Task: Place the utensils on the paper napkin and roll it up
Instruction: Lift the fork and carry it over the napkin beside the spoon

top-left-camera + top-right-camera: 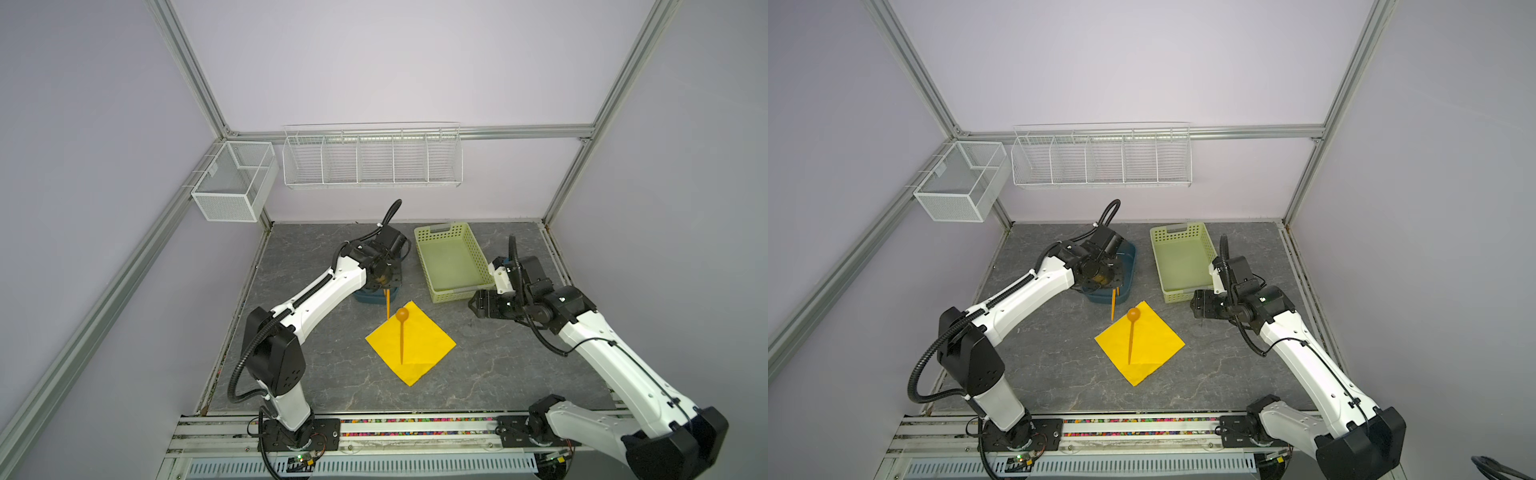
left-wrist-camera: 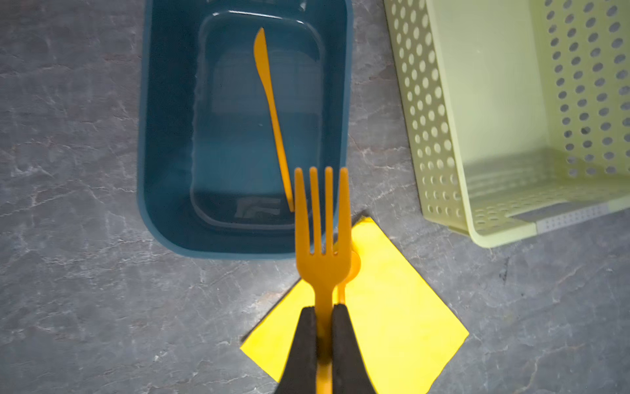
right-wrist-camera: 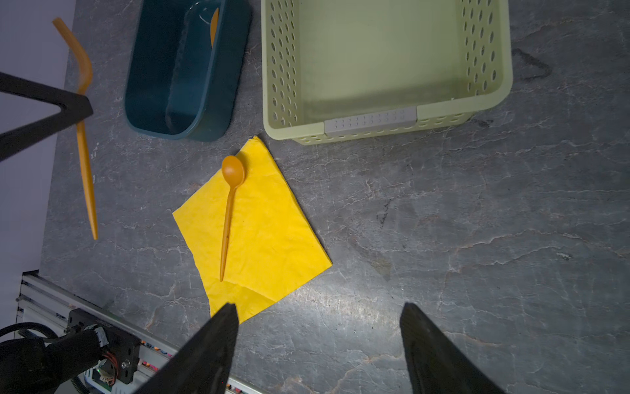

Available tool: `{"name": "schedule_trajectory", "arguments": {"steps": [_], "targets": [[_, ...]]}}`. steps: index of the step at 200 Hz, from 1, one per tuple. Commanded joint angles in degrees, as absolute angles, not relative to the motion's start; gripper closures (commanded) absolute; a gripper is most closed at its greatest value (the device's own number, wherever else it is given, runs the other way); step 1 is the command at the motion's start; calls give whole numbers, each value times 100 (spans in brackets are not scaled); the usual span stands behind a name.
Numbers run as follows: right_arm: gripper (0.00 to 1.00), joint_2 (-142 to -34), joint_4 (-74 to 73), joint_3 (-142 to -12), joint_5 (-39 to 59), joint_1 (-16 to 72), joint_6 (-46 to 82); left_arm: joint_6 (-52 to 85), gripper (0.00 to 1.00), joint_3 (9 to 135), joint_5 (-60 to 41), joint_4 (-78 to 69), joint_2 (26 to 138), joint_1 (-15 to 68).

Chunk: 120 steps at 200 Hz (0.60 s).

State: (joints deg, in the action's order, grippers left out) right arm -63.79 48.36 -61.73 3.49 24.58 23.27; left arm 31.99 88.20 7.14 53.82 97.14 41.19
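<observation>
Presently the left gripper (image 2: 323, 308) is pinched tight on the fork (image 2: 322, 259), on its handle near the head; the handle hangs free above the table (image 1: 498, 374), over the gap between the tub (image 2: 163, 136) and the napkin's (image 1: 424, 345) 12 o'clock corner; the right gripper (image 3: 318, 305) stands wide and holds nothing, at 3 o'clock of the napkin, beside the basket (image 1: 453, 262). The spoon (image 1: 402, 334) lies on the napkin, bowl at 12, handle tip toward 6; the knife (image 2: 271, 109) lies in the tub, at 11 o'clock of the napkin.

The step in hand looks like laying the fork down; to do it well, carry it toward 5 o'clock, tilt it flat and parallel to the spoon, set it just beside the spoon without nudging it, and let go low so it does not bounce. Edges to mind: the tub's near rim, close to the handle; the napkin's corner, which a dragging tip could lift. Room looks ample at 6 and 9 o'clock of the napkin; the basket crowds 1 o'clock.
</observation>
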Motion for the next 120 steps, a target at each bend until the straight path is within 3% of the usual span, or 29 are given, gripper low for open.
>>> {"name": "schedule_trajectory", "arguments": {"steps": [1, 59, 120], "targets": [[22, -6207, 4996, -6249, 205, 2392, 2150, 3568, 95, 8344, 702, 5023, 9382, 4387], [21, -6012, 5062, -6102, 179, 2245, 2010, 3940, 96, 7106, 469, 3870, 9148, 5010], [20, -5880, 5081, -5960, 188, 2061, 1873, 4109, 98, 6536, -189, 2744, 9517, 5121]]}}
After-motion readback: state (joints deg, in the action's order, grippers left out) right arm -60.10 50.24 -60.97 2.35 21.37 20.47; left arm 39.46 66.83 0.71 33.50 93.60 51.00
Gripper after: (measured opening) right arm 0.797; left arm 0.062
